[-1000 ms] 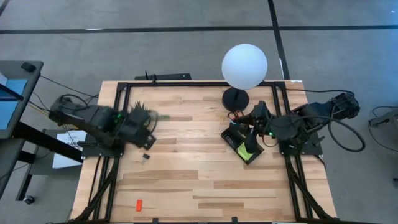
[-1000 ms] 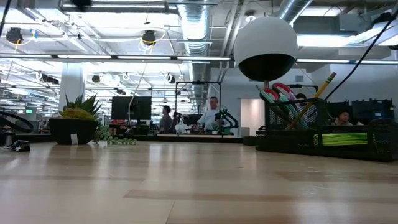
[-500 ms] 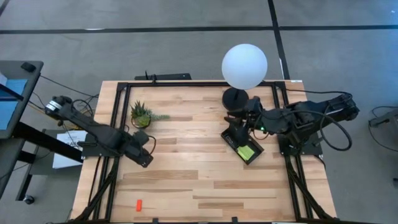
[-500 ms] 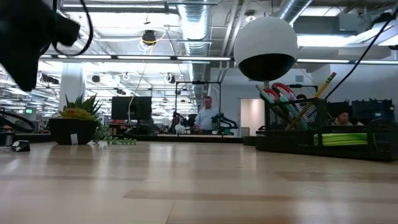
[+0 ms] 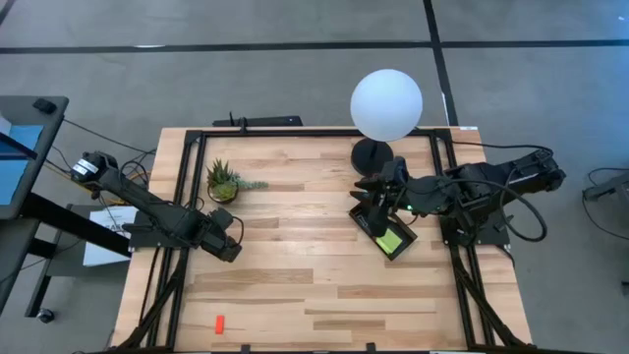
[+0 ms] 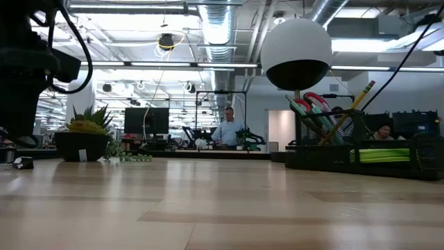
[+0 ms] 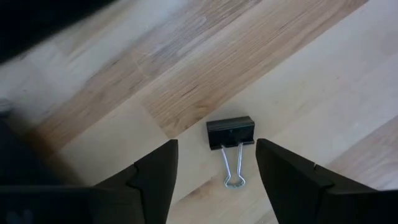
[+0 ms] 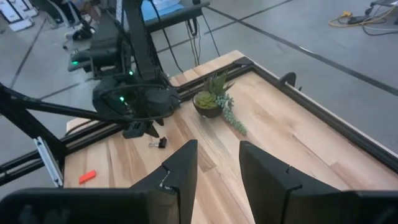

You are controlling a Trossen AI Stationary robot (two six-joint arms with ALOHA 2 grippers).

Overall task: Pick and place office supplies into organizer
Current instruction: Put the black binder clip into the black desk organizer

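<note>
The binder clip (image 7: 231, 134) is the item in hand: a small black clip with its two wire handles folded flat toward the camera, lying loose on the wooden bench (image 5: 295, 275) near its left edge, about midway along that edge. In the left wrist view it sits between the two dark fingers of the left end effector (image 7: 216, 163), which stands spread wide with nothing in it and bare wood showing on both sides of the clip. This looks like the approach stage of a pick. The next move calls for lowering the fingers around the black body and closing on it (the clip is thin and flat to the wood, so a shallow descent may slide over it or pinch only the wire loops).

From above, the left end effector (image 5: 228, 239) hovers over that spot, with the potted plant (image 5: 222, 181) near the far left corner. The organizer (image 5: 384, 228), a black mesh tray toward the right edge, already holds a lime-green sticky-note pad (image 5: 389, 239); the level view shows red-handled scissors (image 6: 312, 104) and a pencil (image 6: 362, 93) standing in it. The right end effector (image 5: 376, 202) waits above the organizer, partly spread and empty. A small red-orange piece (image 5: 219, 323) lies alone near the front left corner, not yet collected.
</note>
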